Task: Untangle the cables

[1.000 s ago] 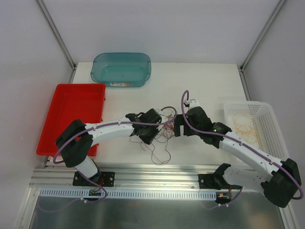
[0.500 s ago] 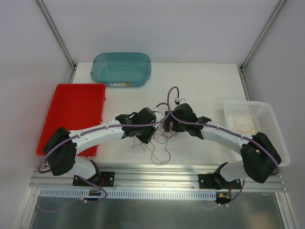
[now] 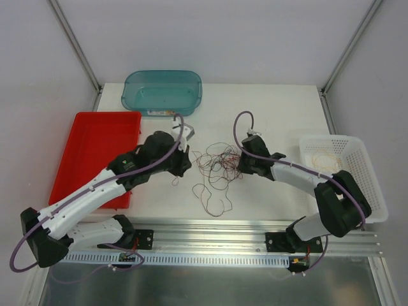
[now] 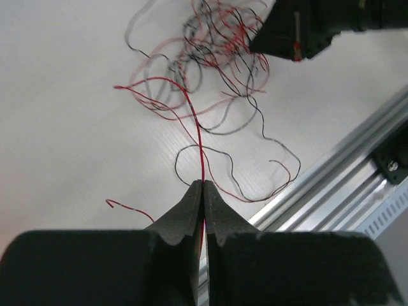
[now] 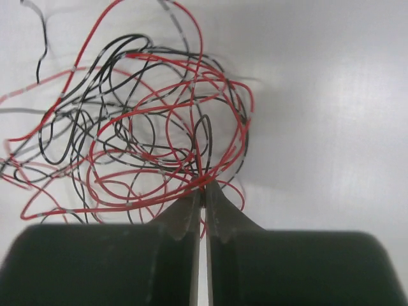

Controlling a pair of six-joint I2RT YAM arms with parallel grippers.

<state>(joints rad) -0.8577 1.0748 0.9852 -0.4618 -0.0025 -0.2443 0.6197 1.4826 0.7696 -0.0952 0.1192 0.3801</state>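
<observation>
From above, the cables point(image 3: 217, 169) lay as a loose red and dark tangle on the white table point(image 3: 280, 108), to the right of the red tray point(image 3: 89, 146) and apart from it, with one long loop trailing toward the near edge. The left gripper point(image 3: 183, 166) hung between the tray's right rim and the tangle, and the right gripper point(image 3: 241, 163) sat at the tangle's side away from the tray. From this height I could not tell how either pair of jaws stood. A teal tub point(image 3: 162, 95) stood just beyond the tray's far right corner. A white basket point(image 3: 364, 175) holding a few yellow cables point(image 3: 325, 164) stood well to the right of the tray, past the tangle. In the left wrist view, the left gripper point(image 4: 203, 186) had its jaws pressed together on a single red cable point(image 4: 197, 137) that ran straight up from the tips into the tangle point(image 4: 217, 51). The right gripper point(image 4: 312, 29) showed at the tangle's upper right, and a metal rail point(image 4: 344, 159) crossed the lower right corner. In the right wrist view, the right gripper point(image 5: 203, 192) had its jaws closed to a thin slit, pinching red strands at the lower edge of the knotted red and black cables point(image 5: 140, 127).
</observation>
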